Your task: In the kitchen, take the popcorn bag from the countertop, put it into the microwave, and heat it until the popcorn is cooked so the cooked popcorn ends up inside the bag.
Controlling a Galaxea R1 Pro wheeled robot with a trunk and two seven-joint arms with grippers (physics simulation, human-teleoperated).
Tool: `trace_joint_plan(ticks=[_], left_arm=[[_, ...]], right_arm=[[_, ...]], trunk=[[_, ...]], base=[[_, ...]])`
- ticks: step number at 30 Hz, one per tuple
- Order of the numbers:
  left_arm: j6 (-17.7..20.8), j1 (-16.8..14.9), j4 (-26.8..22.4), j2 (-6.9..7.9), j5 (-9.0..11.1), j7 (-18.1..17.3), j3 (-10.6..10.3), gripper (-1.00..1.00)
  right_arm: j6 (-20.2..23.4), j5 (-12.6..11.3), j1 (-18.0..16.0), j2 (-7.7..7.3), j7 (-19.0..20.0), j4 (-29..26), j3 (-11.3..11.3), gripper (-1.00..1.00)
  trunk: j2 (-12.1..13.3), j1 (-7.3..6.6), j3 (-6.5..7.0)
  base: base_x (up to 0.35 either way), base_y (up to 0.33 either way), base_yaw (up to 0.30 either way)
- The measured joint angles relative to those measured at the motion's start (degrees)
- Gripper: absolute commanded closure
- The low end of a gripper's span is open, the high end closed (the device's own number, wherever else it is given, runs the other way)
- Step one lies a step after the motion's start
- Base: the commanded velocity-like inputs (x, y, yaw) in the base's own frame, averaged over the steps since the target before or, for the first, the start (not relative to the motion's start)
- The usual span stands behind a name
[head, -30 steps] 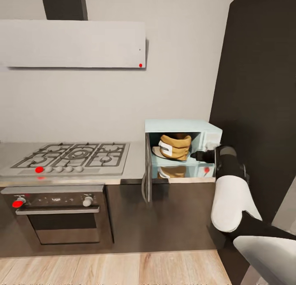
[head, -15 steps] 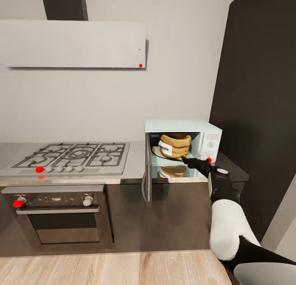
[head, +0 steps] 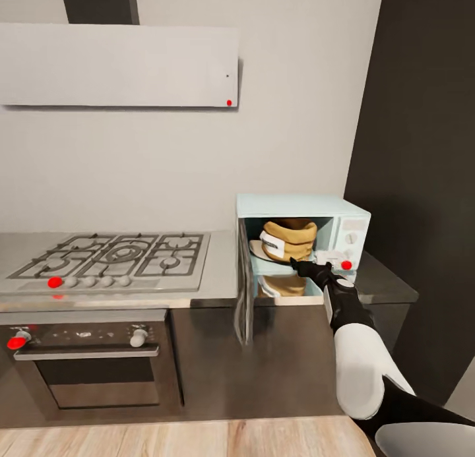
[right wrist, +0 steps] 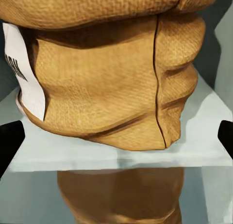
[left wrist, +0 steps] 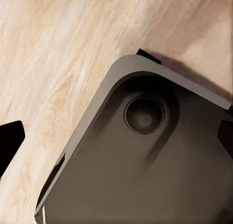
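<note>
The right gripper [head: 305, 268], fingers spread and empty, has drawn back from the control panel to the open microwave [head: 300, 206], where the popcorn bag [head: 289, 239] sits inside. Its label [right wrist: 22, 71] is cut off; whether the left gripper's fingers [left wrist: 8, 142] are spread is unclear.

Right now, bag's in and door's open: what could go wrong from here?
The right gripper sits at the mouth of the microwave, close to the popcorn bag; a sloppy retreat could drag the bag out. The door hangs wide open, so heating can't start until it's swung shut.
</note>
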Motion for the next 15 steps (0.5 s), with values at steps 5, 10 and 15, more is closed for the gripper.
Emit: trace_joint_plan(ticks=[5,10,15], left_arm=[[0.0,0.0,0.0,-0.01,0.0,0.0,0.0,-1.0],[0.0,0.0,0.0,-0.01,0.0,0.0,0.0,-1.0],[0.0,0.0,0.0,-0.01,0.0,0.0,0.0,-1.0]], right_arm=[[0.0,0.0,0.0,0.0,-0.3,0.0,0.0,-1.0],[-0.1,-0.1,0.0,0.01,-0.4,0.0,0.0,-1.0],[-0.1,0.2,0.0,0.01,-0.4,0.0,0.0,-1.0]], trunk=[[0.0,0.0,0.0],[0.0,0.0,0.0],[0.0,0.0,0.0]], base=[[0.321,0.089,0.0],[0.321,0.008,0.0],[0.298,0.0,0.0]])
